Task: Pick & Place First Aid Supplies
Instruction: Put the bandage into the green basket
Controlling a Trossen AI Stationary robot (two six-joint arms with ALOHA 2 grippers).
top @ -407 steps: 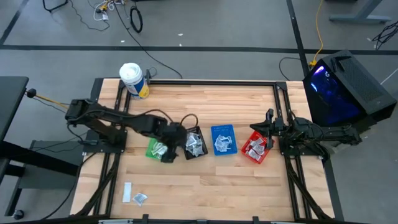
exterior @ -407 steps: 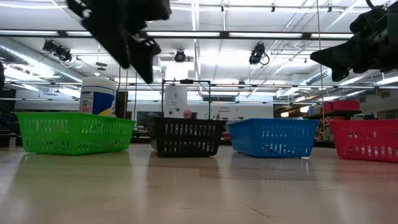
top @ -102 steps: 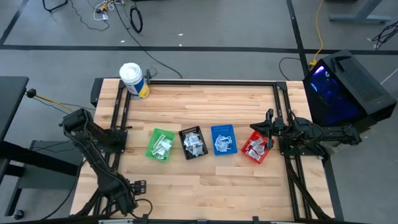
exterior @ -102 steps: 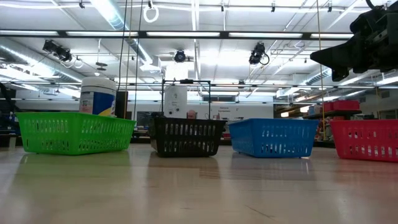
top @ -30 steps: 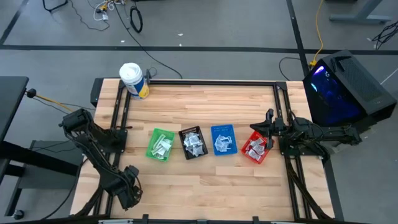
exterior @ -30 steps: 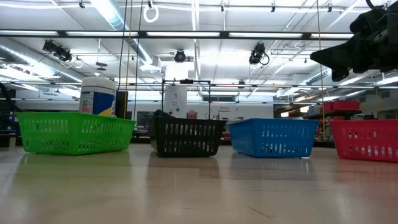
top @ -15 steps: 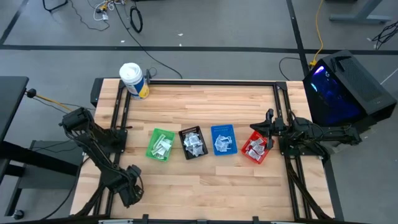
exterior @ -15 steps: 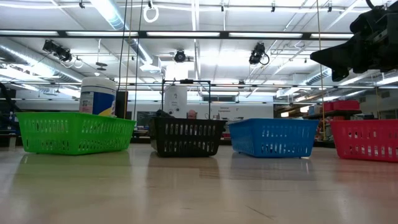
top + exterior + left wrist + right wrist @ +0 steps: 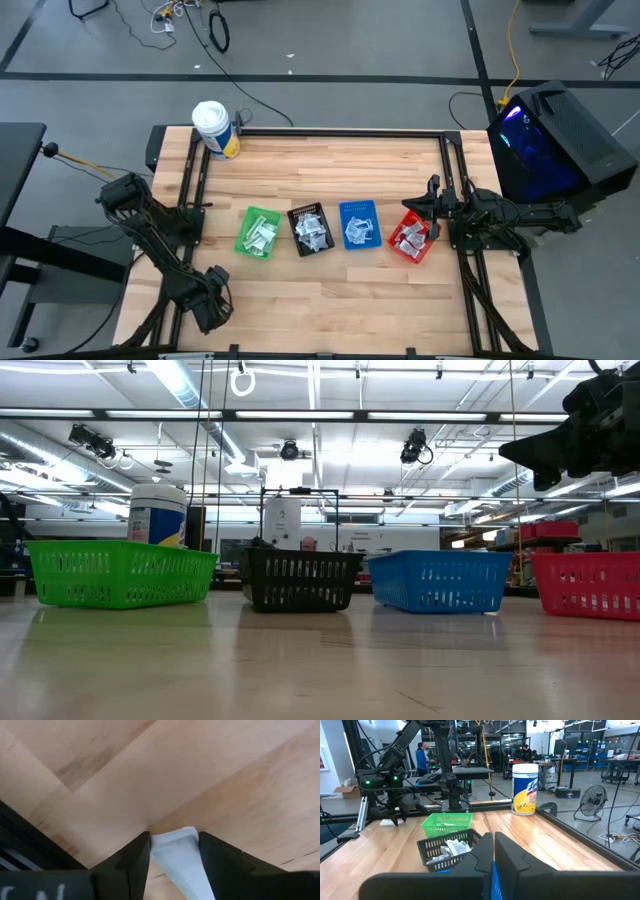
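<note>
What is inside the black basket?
The black basket holds a heap of small white and silvery packets. Whatever lies under the top ones, and the basket's floor, is covered.

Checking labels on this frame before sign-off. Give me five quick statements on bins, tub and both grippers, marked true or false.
1. The left gripper has a white packet between its fingers, low over the wood near the table's front left corner. True.
2. The right gripper stands wide open. False: its fingers are shut, parked by the red bin.
3. The bins run green, black, blue, red from the left arm's side. True.
4. The white tub sits inside the green bin. False: it stands at the table's far left corner.
5. The black bin is empty. False: sachets lie in it.
</note>
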